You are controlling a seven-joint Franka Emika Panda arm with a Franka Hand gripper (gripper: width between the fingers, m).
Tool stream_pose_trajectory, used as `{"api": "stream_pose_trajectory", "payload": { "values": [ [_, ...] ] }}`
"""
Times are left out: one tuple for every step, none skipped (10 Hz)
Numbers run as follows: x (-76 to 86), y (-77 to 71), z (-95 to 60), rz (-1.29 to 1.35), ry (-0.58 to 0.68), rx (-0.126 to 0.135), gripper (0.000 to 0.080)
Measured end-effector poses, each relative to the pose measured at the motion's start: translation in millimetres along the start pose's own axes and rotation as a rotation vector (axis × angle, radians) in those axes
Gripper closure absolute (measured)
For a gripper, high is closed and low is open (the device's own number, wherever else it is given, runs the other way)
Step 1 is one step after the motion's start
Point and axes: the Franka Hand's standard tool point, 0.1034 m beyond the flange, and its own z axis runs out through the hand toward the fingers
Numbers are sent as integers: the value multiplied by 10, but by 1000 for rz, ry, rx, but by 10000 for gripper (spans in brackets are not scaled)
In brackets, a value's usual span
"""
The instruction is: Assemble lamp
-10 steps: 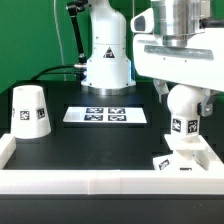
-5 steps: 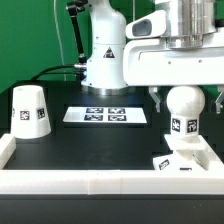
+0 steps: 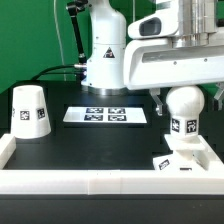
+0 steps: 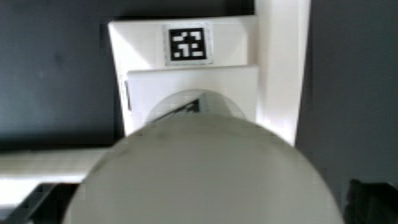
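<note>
The round white bulb [image 3: 185, 112] stands upright with its neck in the small square base [image 3: 180, 160] at the exterior view's right. My gripper [image 3: 185, 100] is above the bulb, its dark fingers on either side of the bulb's upper part with a gap showing, so it is open. In the wrist view the bulb [image 4: 196, 160] fills the space between the fingers [image 4: 36, 205], and the base's tag [image 4: 187, 45] shows beyond it. The tapered shade [image 3: 28, 110] stands alone at the exterior view's left.
The marker board [image 3: 105, 115] lies flat at mid-table. A white raised wall [image 3: 100, 182] runs along the front and the right edge beside the base. The arm's white pedestal [image 3: 105, 60] stands at the back.
The hand has kept its height around the bulb and shifted slightly right. The bulb has stayed standing on the base. The shade has not moved.
</note>
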Motion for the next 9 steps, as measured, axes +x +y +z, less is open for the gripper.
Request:
{"api": "stream_pose_trajectory", "payload": {
  "values": [
    [-8, -6, 7, -135, 3, -7, 101],
    [-12, 7, 10, -255, -1, -12, 101],
    [-12, 43, 10, -367, -4, -16, 101],
    [-14, 73, 9, -452, -7, -21, 101],
    [-13, 89, 6, -539, -9, -25, 101],
    [-12, 90, 4, -604, -13, -33, 101],
    [-11, 95, 3, -694, -18, -40, 101],
    [-8, 99, 1, -762, -25, -46, 101],
    [5, 98, -4, -812, -35, -50, 101]
  ]
}}
